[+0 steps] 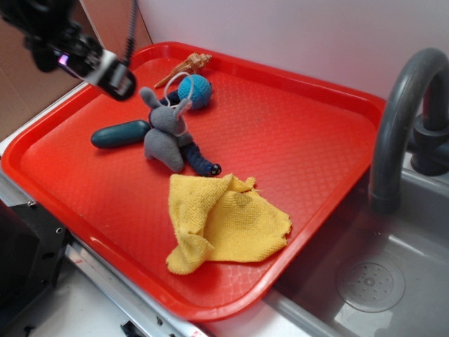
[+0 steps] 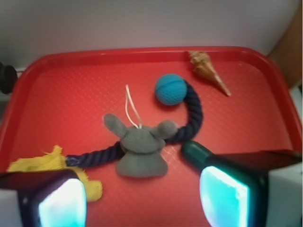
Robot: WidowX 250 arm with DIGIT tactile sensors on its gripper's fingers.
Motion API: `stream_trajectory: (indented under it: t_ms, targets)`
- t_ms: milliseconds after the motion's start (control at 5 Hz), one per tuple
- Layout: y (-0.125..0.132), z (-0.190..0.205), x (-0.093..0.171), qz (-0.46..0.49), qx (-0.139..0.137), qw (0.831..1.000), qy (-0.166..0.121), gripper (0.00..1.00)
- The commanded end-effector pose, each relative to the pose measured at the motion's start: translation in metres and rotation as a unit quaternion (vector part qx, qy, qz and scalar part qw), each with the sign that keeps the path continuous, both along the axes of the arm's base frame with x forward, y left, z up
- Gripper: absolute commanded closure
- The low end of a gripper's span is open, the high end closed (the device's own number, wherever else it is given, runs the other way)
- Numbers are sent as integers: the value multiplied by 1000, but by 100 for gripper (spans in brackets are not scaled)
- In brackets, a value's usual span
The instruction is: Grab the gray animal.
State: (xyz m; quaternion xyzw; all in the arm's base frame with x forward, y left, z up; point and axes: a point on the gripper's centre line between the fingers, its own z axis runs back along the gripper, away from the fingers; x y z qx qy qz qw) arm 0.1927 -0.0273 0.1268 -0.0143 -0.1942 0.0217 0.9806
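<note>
The gray animal (image 1: 166, 133) lies on the red tray (image 1: 302, 140), with two long ears and a white string loop, across a dark navy rope. In the wrist view it (image 2: 141, 151) sits just ahead of the gap between my fingers. My gripper (image 1: 116, 77) hovers above the tray's back left, up and left of the animal, not touching it. In the wrist view the gripper (image 2: 142, 201) is open and empty, with its glowing pads (image 2: 61, 203) wide apart.
A blue crocheted ball (image 1: 195, 90) and a shell (image 1: 188, 67) lie behind the animal. A dark teal oblong object (image 1: 119, 133) lies at its left. A crumpled yellow cloth (image 1: 224, 221) lies in front. A gray faucet (image 1: 400, 119) and sink (image 1: 372, 281) stand to the right.
</note>
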Motion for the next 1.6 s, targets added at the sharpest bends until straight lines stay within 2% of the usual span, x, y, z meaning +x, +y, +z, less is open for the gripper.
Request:
stream_trajectory:
  t_ms: [0, 800, 1000, 1200, 1400]
  targets:
    - [-3, -34, 26, -16, 23, 999, 22, 0]
    - [12, -79, 48, -15, 24, 998, 64, 0]
    - [11, -86, 50, -18, 16, 997, 78, 45]
    - [8, -85, 48, -16, 27, 997, 72, 100]
    - [8, -70, 45, -8, 20, 998, 58, 100]
